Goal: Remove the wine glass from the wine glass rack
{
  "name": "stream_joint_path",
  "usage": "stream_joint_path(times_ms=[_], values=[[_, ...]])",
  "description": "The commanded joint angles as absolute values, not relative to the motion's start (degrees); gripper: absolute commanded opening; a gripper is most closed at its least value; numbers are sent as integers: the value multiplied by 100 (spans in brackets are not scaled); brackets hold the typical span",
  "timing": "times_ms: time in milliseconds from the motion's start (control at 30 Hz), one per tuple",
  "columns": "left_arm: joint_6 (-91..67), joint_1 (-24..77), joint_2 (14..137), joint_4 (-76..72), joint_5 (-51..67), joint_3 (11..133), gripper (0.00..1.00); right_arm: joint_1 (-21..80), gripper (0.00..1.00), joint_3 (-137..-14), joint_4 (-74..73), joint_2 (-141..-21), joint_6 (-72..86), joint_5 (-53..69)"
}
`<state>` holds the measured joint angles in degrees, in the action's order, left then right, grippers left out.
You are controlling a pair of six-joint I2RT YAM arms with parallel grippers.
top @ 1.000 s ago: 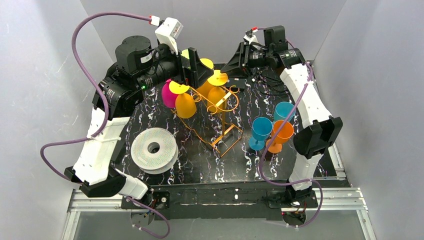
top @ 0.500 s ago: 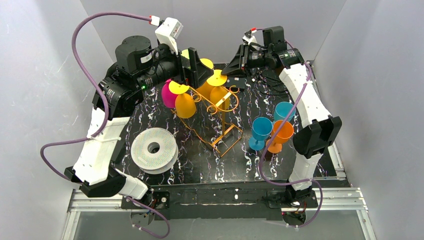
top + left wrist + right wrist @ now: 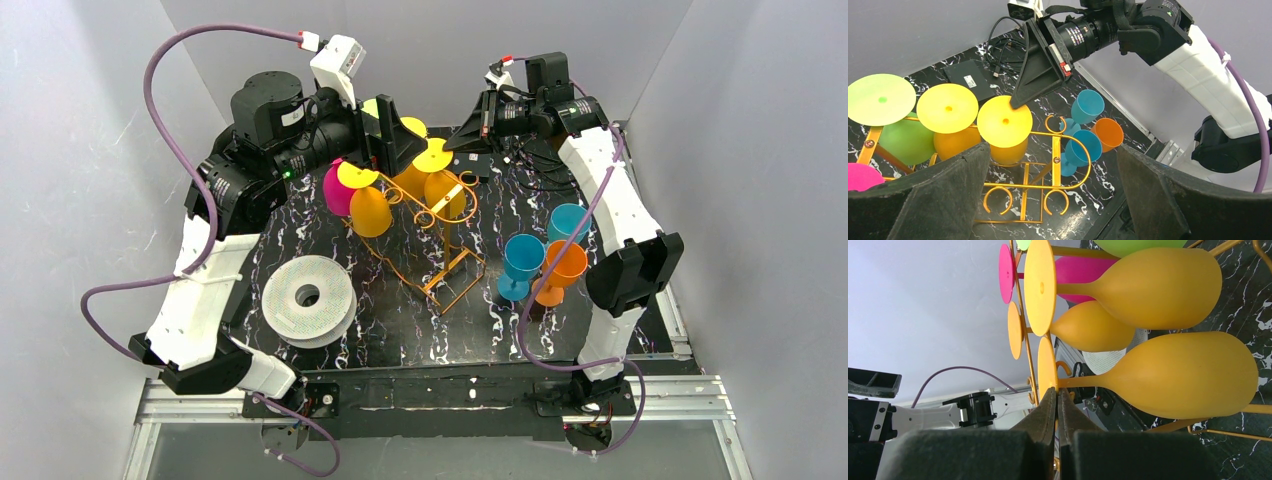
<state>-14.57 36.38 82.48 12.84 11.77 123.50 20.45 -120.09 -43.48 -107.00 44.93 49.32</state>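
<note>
The orange-gold wine glass rack (image 3: 440, 240) stands mid-table with several glasses hanging upside down from it. My right gripper (image 3: 447, 146) reaches in from the back right and is shut on the edge of the round foot (image 3: 1004, 121) of a yellow wine glass (image 3: 445, 192). In the right wrist view the fingertips (image 3: 1050, 399) pinch that thin foot (image 3: 1046, 362), and the glass's bowl (image 3: 1188, 375) hangs to the right. My left gripper (image 3: 395, 135) hovers open over the rack's (image 3: 1058, 155) far side. Its wide fingers (image 3: 943, 195) hold nothing.
More hanging glasses: pink (image 3: 335, 190), yellow-orange (image 3: 370, 212), green (image 3: 905, 140). Two blue glasses (image 3: 522, 262) (image 3: 568, 222) and an orange one (image 3: 562, 268) stand upright at the right. A white filament spool (image 3: 308, 298) lies front left. A black box with cables (image 3: 475, 165) sits at the back.
My right gripper's fingers have closed onto the rim of the yellow glass's foot. The left arm and the other glasses have stayed where they were.
</note>
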Motion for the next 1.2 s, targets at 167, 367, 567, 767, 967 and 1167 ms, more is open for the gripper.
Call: stream_joint_path(times_ms=[167,367,567,767,967,1167], values=[[-1490,3625,8205,1064,1235,12533,98,2042,1,-11940,-3894,-10614,4727,5152],[-1495,3629,8203,1063,1239,12533,98,1969,1,-11920,-3786,-10564,4837,5169],[-1506,3629,8209,1056,1241,12538,98,1921,1,-11826,-3713,-10504,4889,5177],[-1525,3625,8222,1042,1263,12533,98,1860,1,-11821,-3683,-10463,4935,5198],[-1530,3623,8237,1045,1259,12551,98,1806,1,-11770,-3684,-10409,4935,5216],[-1545,3629,8251,1041,1271,12552,98,1767,1,-11663,-3645,-10333,4952,5231]])
